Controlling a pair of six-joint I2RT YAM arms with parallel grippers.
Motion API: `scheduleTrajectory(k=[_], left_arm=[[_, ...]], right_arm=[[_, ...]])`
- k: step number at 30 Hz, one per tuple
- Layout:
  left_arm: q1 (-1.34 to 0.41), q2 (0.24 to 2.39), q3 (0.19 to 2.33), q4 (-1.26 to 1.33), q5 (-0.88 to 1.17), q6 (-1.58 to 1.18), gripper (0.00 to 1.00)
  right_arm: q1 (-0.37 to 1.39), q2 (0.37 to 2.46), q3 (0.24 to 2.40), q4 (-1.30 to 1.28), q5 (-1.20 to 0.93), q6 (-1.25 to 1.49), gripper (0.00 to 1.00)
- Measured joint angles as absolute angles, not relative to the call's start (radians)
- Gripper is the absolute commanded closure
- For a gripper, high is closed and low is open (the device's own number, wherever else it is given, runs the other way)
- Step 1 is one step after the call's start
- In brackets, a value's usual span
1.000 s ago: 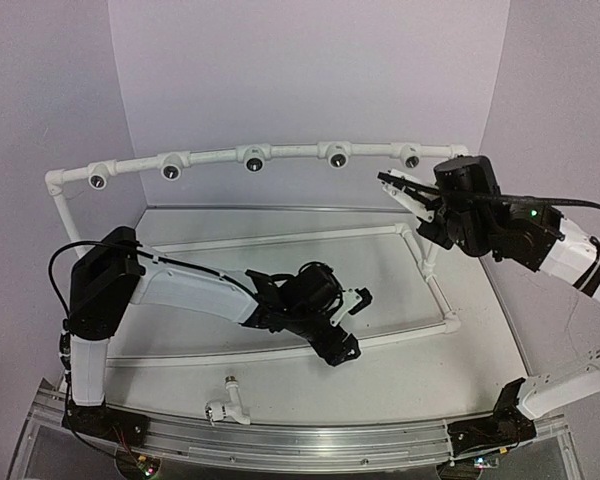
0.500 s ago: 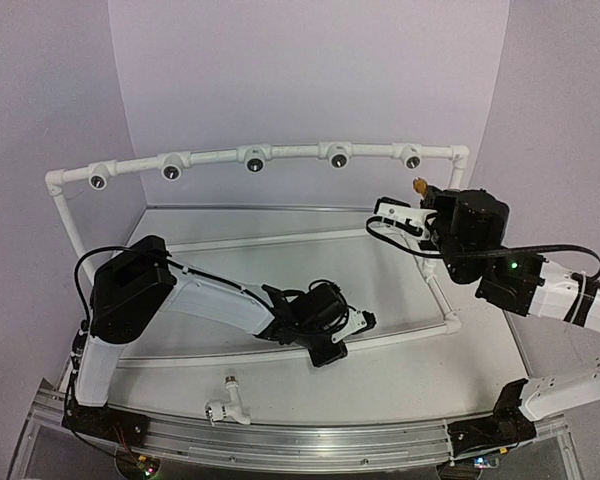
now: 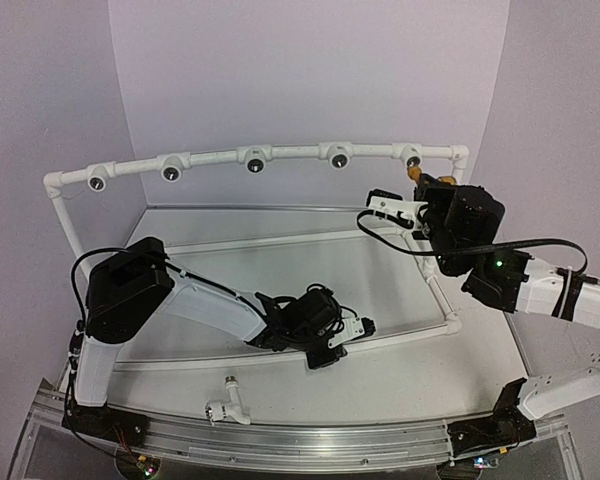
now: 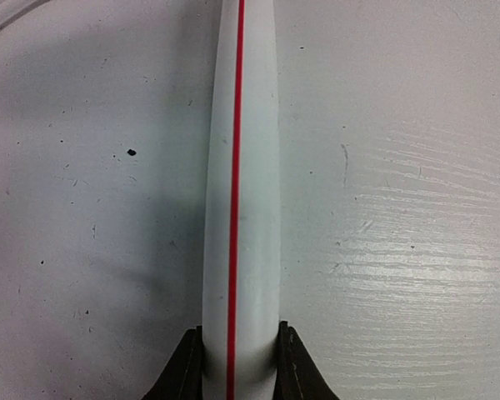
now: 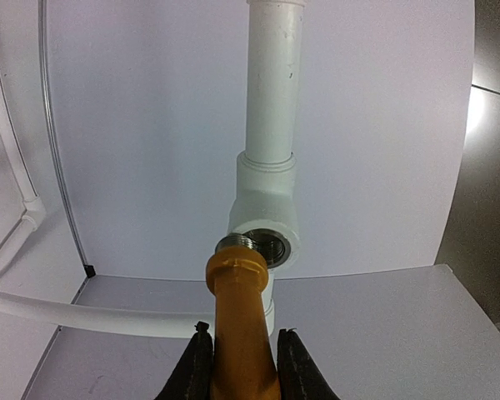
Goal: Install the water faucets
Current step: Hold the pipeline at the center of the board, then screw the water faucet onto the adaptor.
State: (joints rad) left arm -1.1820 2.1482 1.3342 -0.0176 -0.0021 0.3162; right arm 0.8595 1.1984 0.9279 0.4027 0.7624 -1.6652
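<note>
White table (image 3: 410, 380), left claw (image 4: 240, 371) low, clamped on frame pipe (image 4: 240, 167), right claw (image 5: 240, 367) raised, gripping orange faucet (image 5: 237, 287)

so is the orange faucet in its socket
Not in. In the right wrist view the orange faucet has its threaded tip at the socket rim, off-centre, opening mostly uncovered.

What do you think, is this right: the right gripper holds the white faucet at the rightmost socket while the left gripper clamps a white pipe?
Not quite. The faucet in the right gripper is yellow-orange, not white; the right wrist view shows it. It is at the rightmost socket, and the left gripper does clamp a white pipe.
</note>
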Motion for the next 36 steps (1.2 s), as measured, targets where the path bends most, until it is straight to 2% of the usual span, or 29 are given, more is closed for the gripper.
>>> scheduleTrajectory(k=[15,36], left_arm=[[-1.182,2.143,1.301,0.039,-0.007,0.335,1.0],[-1.18,2.143,1.298,0.046,-0.012,0.337,1.0]], right_arm=[[0.842,1.206,0.991,0.332,0.746,-1.667,1.0],[0.836,1.262,1.083,0.241,0.756,-1.514,1.0]])
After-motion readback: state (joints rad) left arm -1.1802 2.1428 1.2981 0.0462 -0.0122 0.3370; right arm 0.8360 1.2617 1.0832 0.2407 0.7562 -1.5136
